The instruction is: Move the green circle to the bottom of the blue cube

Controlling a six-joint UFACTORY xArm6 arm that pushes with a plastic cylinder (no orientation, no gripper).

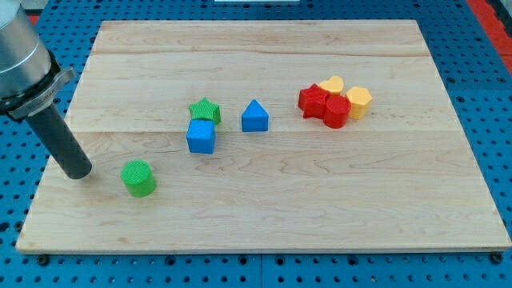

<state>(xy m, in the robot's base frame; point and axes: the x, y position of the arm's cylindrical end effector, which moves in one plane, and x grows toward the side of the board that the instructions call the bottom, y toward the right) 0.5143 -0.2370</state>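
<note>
Resting on the pale wooden desk [320, 200], the ribbed green plastic circle [139, 178] sat down-left of the smooth blue plastic cube [201, 136], well apart, so the push seemingly remained undone. The robot had no claw; its dark rod's tip [78, 173] stood just left of the circle.

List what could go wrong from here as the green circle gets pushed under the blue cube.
1. My tip sits at the green circle's left; an off-centre push may let it slip away.
2. Pushing too high could knock the blue cube, which touches the green star.
</note>
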